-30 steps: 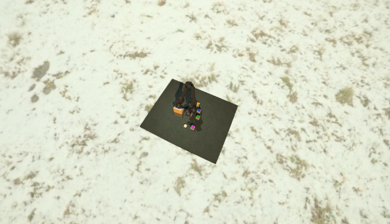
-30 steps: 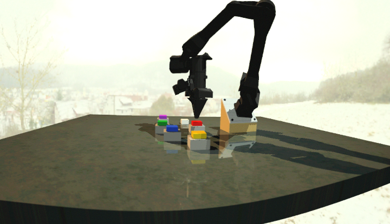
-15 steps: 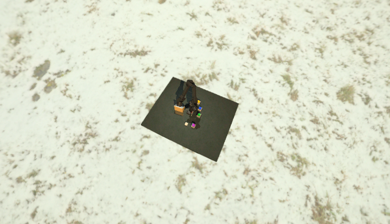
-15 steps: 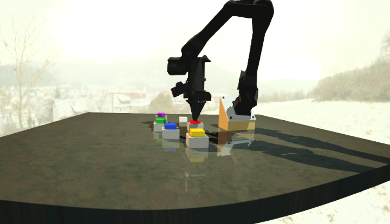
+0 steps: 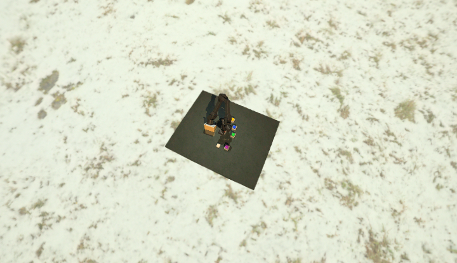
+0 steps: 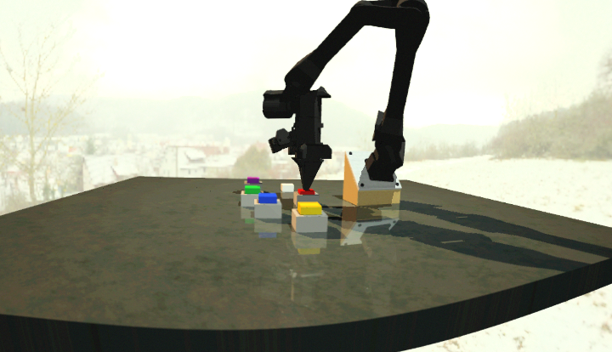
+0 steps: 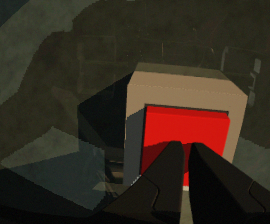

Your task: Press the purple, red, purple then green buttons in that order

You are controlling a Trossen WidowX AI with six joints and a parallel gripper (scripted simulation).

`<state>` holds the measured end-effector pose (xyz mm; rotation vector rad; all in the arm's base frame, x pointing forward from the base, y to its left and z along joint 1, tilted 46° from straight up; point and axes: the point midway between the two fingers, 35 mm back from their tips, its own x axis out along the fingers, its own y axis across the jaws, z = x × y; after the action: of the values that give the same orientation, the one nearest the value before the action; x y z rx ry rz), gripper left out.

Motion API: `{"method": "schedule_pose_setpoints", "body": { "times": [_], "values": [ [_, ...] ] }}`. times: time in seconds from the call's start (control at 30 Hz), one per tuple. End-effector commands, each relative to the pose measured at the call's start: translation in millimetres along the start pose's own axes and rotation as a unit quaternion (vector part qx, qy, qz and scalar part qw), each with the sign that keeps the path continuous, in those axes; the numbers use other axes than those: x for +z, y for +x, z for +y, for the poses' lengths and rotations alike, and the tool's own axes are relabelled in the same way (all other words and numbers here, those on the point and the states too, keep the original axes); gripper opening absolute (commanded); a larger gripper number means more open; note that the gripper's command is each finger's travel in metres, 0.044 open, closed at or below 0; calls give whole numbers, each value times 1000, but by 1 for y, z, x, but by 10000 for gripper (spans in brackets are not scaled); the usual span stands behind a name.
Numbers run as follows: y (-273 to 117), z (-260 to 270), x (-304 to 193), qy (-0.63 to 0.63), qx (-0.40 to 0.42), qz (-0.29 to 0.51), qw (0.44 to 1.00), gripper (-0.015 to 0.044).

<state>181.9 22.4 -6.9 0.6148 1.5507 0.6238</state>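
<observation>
My gripper (image 6: 307,189) (image 7: 184,152) points straight down and is shut, with only a narrow gap between its fingertips and nothing held. The tips touch the top of the red button (image 6: 306,191) (image 7: 186,127), whose cap sits low in its pale housing and looks pressed down. The purple button (image 5: 226,147) (image 6: 252,179) stands farther out from the arm's base, with its cap raised. The green button (image 5: 233,134) (image 6: 252,189) also has its cap raised, and nothing touches it.
A blue button (image 5: 234,127) (image 6: 267,198) stands beside the green one, and a yellow button (image 5: 232,120) (image 6: 309,208) beyond it. A small white block (image 5: 218,145) (image 6: 286,187) lies near the purple button. The arm's orange base (image 5: 209,128) (image 6: 377,196) stands on the dark table (image 5: 188,138) (image 6: 135,262).
</observation>
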Motion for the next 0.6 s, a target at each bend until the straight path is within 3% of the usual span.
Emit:
{"method": "schedule_pose_setpoints", "body": {
  "times": [0.0,0.23,0.4,0.57],
  "values": [
    [-10,0,0,1,0,0,1000,20],
    [-39,-1,0,3,0,1,1000,20],
    [-92,-1,0,3,0,1,1000,20],
    [-94,-2,1,3,0,2,1000,20]
  ]
}}
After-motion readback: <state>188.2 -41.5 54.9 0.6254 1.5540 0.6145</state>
